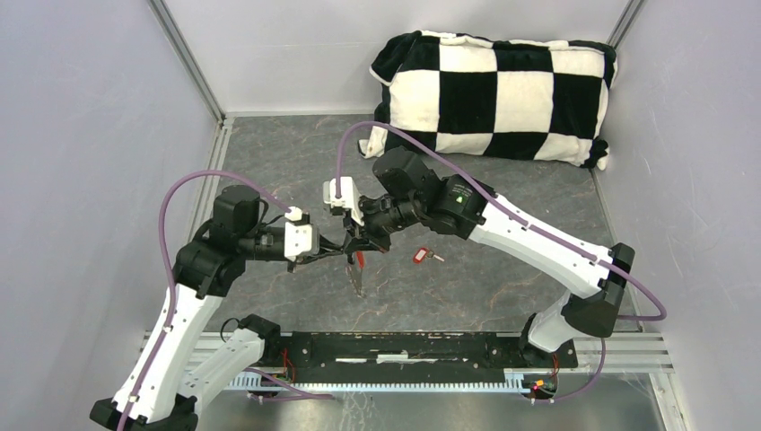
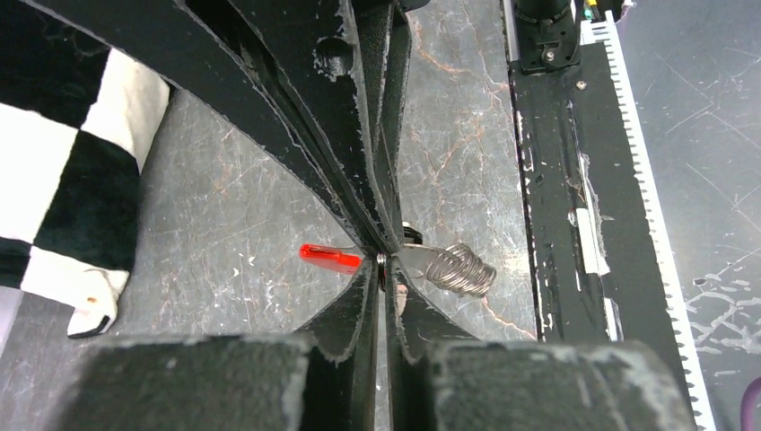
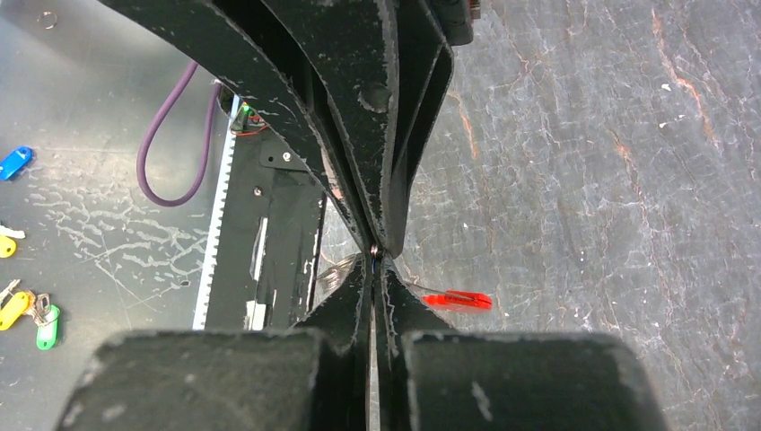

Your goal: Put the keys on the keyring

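- My left gripper (image 2: 386, 269): fingers drawn almost together, pinching a thin ring of the keyring (image 1: 359, 260) right at the tips. The grip is narrow, with no slack that I can see.
- My right gripper (image 3: 375, 259): fully closed, also nipping a thin wire ring at its tips.
- Both tools meet nose to nose above the table (image 1: 502, 197), so the keyring hangs in the air between them.
- Why two grips, as I judge it: one side steadies the ring while the other works the coil. A split ring will not open against nothing.
- The red fob (image 2: 329, 258) sticks out on one side of the pinch and the bunched silver rings (image 2: 460, 271) sit on the other. Gripping at the very tips leaves the coil in sight of both wrist cameras.
- The red-headed key (image 1: 420, 256) lies flat on the table, near the pinch on the right arm's side and apart from the ring. It is not threaded.
- The dark-headed key: a dark shape shows below the fob in the top view. I cannot tell whether it is the key or a shadow.
- Judgement: both hands are occupied, so one must let go to fetch the key. The risk is that the ring swings or twists when that happens.
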